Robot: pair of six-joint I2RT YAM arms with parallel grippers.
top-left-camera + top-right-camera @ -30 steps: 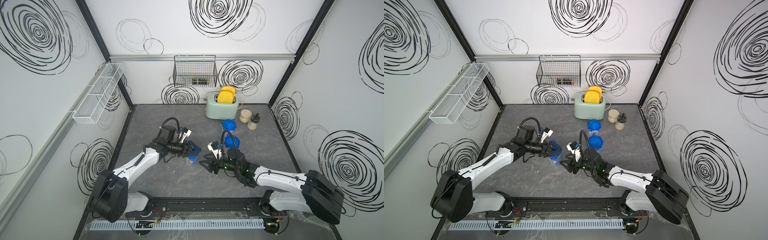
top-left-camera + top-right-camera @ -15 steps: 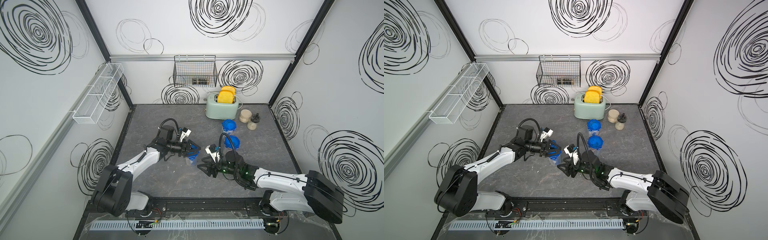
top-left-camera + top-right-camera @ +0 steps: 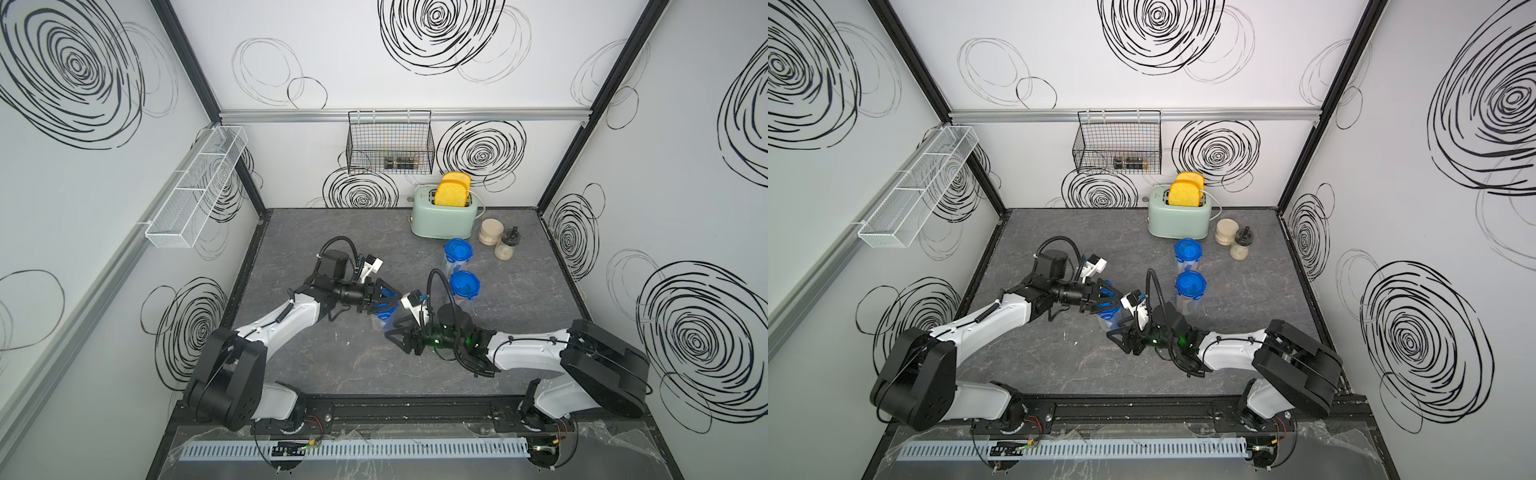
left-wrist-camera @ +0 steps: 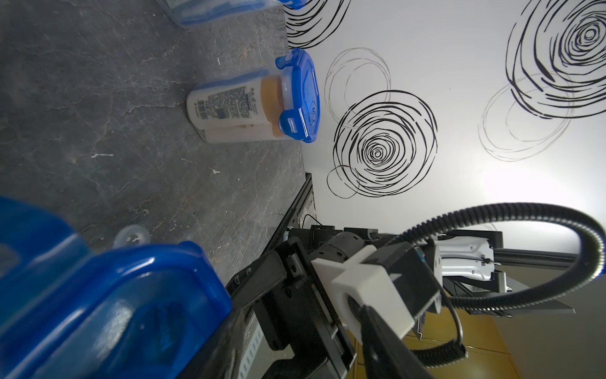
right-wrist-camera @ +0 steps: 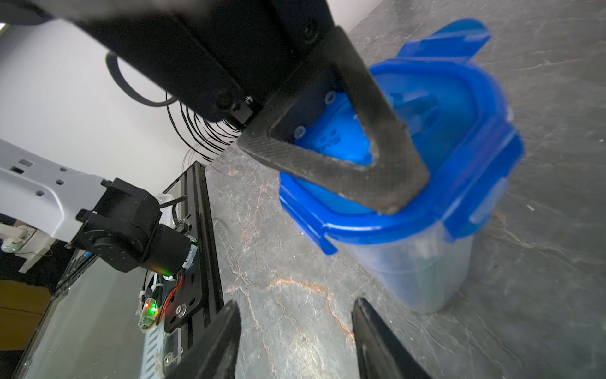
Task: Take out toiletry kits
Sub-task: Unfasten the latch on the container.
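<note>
A clear container with a blue clip lid (image 3: pixel 382 322) (image 3: pixel 1106 322) (image 5: pixel 459 131) stands mid-table, and its contents look bluish and blurred. My left gripper (image 3: pixel 395 297) (image 3: pixel 1119 297) reaches in sideways, open, jaws one above the other. Its lower finger (image 5: pixel 328 167) lies across the lid, tip at the rim. The flap on the lid's far side sticks up. My right gripper (image 3: pixel 395 341) (image 3: pixel 1115 340) (image 5: pixel 296 315) hovers low beside the container, open over bare table. Toiletry kits show inside another lidded container (image 4: pixel 229 105) as cream bottles with tan caps.
Two more blue-lidded containers (image 3: pixel 464 286) (image 3: pixel 458 251) stand behind my right arm. A green toaster with toast (image 3: pixel 444 216) and two beige-filled jars (image 3: pixel 490 230) sit at the back right. A wire basket (image 3: pixel 390 143) and a white mesh shelf (image 3: pixel 195 187) hang on the walls.
My right gripper has slid left and toward the front edge, drawing closer to the container. My left gripper has stayed at the lid.
</note>
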